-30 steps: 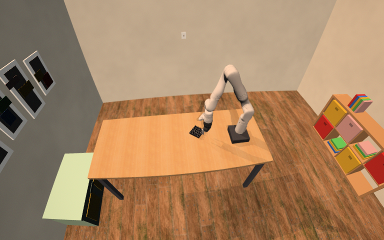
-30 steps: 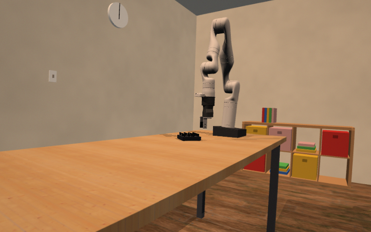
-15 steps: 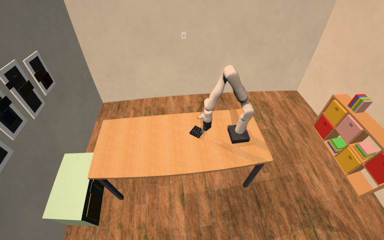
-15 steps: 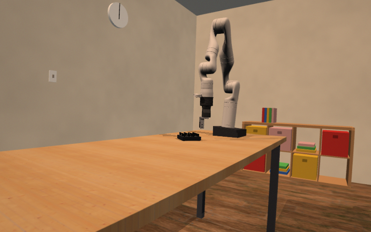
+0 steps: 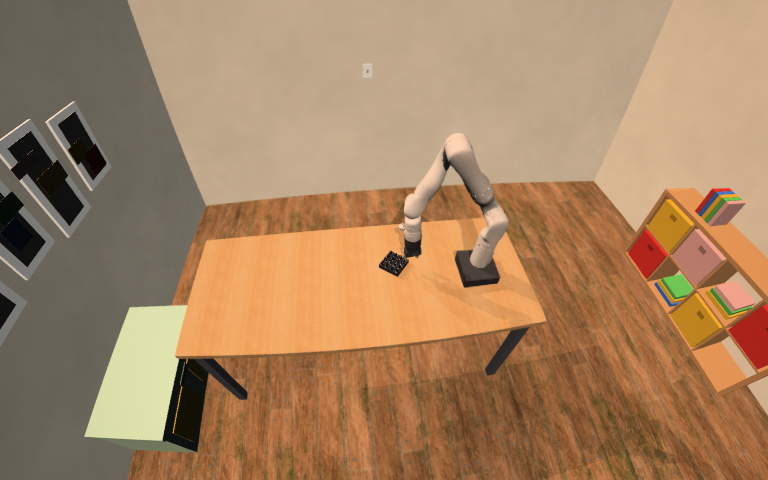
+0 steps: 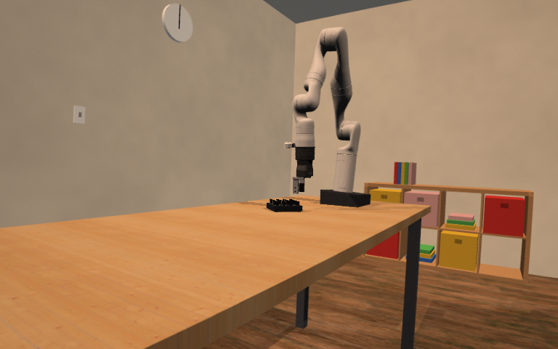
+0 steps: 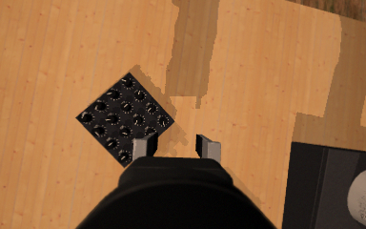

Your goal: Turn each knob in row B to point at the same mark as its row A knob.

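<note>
Black knob box, labels unreadable

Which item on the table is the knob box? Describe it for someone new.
Start at the long wooden table and find the arm's dark base block. Beside it, just below the open, empty tool, lies the knob box: a flat black square, the only item studded with a grid of small round knobs.

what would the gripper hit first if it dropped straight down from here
Probably the near corner of the knob box under one finger, the other over bare table. The open gripper hangs above it; depth is unclear.
</note>
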Motion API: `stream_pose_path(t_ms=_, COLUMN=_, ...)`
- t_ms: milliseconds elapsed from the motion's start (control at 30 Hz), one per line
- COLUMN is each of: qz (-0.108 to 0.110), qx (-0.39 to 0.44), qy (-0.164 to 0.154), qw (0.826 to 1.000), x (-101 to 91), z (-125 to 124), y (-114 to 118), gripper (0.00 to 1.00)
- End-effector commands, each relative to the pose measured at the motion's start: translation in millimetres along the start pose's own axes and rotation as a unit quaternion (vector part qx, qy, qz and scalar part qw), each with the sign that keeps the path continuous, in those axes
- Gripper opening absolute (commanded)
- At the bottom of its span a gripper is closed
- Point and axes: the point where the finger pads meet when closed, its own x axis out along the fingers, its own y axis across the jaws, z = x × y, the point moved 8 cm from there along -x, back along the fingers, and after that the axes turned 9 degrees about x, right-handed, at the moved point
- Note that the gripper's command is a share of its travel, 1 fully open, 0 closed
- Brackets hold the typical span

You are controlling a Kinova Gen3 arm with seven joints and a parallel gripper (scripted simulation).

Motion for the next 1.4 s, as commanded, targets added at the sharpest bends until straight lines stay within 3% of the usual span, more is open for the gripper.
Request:
stream_pose_path(t_ms=0, qz=0.005, qx=0.049, qy=0.004, qw=0.999, x=1.3, z=-4, y=0, gripper=1.00)
stream_pose_path(t_ms=167, qz=0.011, qx=0.178, qy=0.005, qw=0.984, x=1.2, z=-14, y=2, gripper=1.00)
stream_pose_path(t_ms=333, qz=0.014, qx=0.309, qy=0.006, qw=0.951, x=0.2, z=-21, y=4, gripper=1.00)
stream_pose_path(t_ms=400, qz=0.014, qx=0.309, qy=0.006, qw=0.951, x=0.2, z=-21, y=4, gripper=1.00)
stream_pose_path(t_ms=467, qz=0.014, qx=0.361, qy=0.006, qw=0.932, x=-0.6, z=-24, y=3, gripper=1.00)
stream_pose_path(t_ms=667, qz=0.012, qx=0.505, qy=0.005, qw=0.863, x=-3.7, z=-30, y=1, gripper=1.00)
stream_pose_path(t_ms=900, qz=0.006, qx=0.645, qy=0.000, qw=0.765, x=-8.9, z=-34, y=-6, gripper=1.00)
stream_pose_path(t_ms=967, qz=0.006, qx=0.645, qy=0.000, qw=0.765, x=-8.9, z=-34, y=-6, gripper=1.00)
stream_pose_path(t_ms=1200, qz=-0.001, qx=0.745, qy=-0.009, qw=0.666, x=-14.7, z=-36, y=-17, gripper=1.00)
stream_pose_path(t_ms=1367, qz=-0.006, qx=0.795, qy=-0.016, qw=0.606, x=-18.8, z=-37, y=-24, gripper=1.00)
